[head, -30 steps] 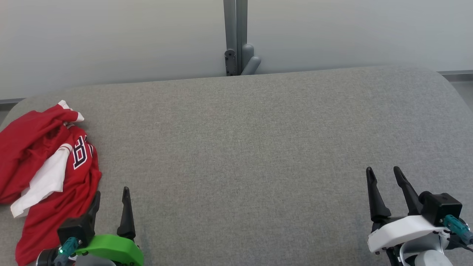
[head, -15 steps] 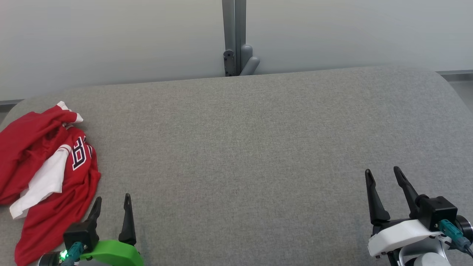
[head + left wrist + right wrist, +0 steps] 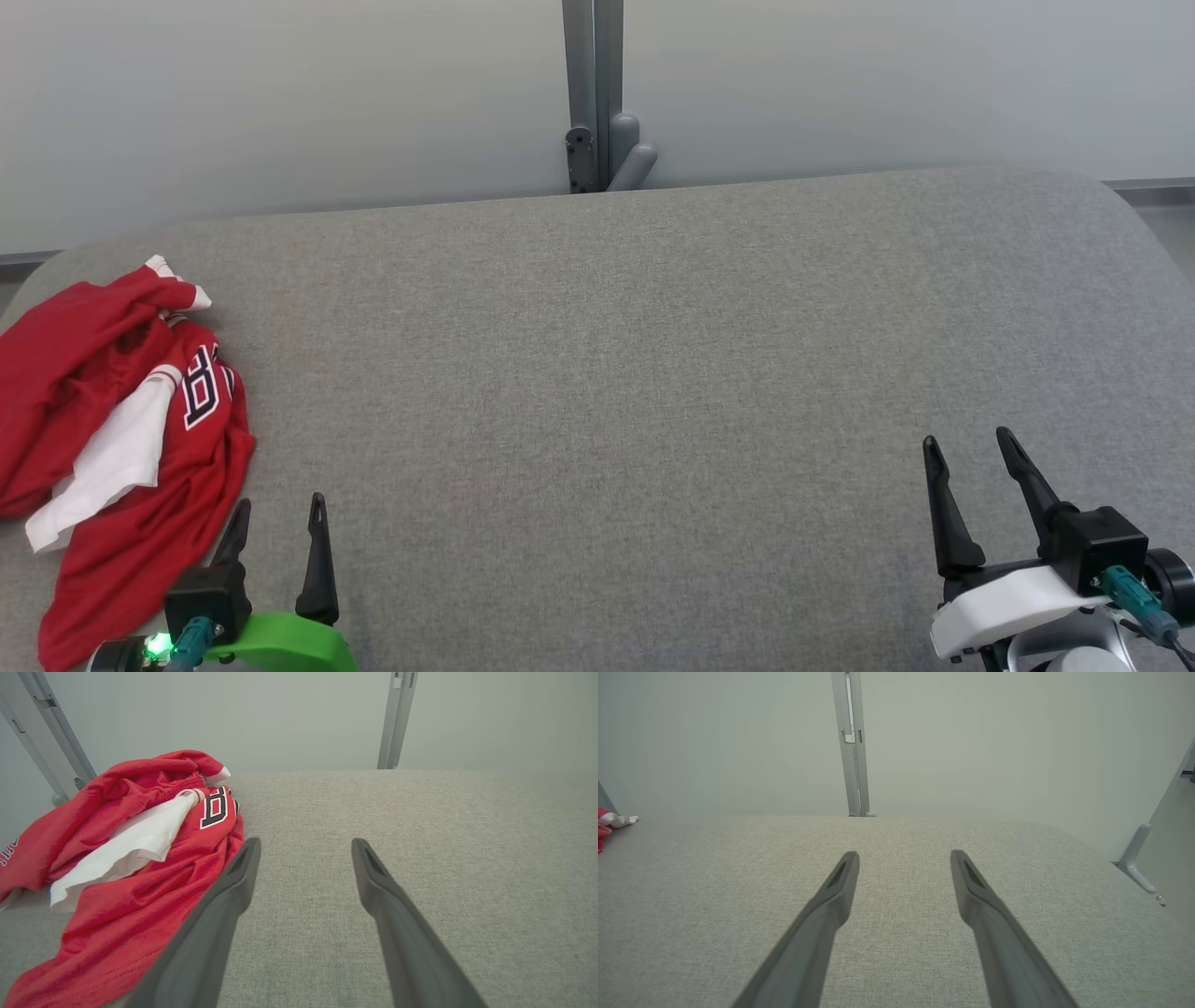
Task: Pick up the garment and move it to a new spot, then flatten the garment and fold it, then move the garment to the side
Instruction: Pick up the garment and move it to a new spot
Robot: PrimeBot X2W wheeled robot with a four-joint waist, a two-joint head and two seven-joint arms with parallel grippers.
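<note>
The garment is a crumpled red jersey with white panels and dark lettering, lying at the far left of the grey padded table. In the left wrist view the garment fills the left side, its hem reaching beside my left finger. My left gripper stands open at the lower left, just right of the garment's lower edge, holding nothing. My right gripper is open at the lower right, far from the cloth. A small corner of the garment shows at the left edge of the right wrist view.
A grey metal post with a bracket rises behind the table's far edge against a pale wall. The table's corners are rounded. Another bracket stands off the table's right side.
Both grippers have drawn back a little toward the bottom of the head view, the left one most. The garment lies where it was.
</note>
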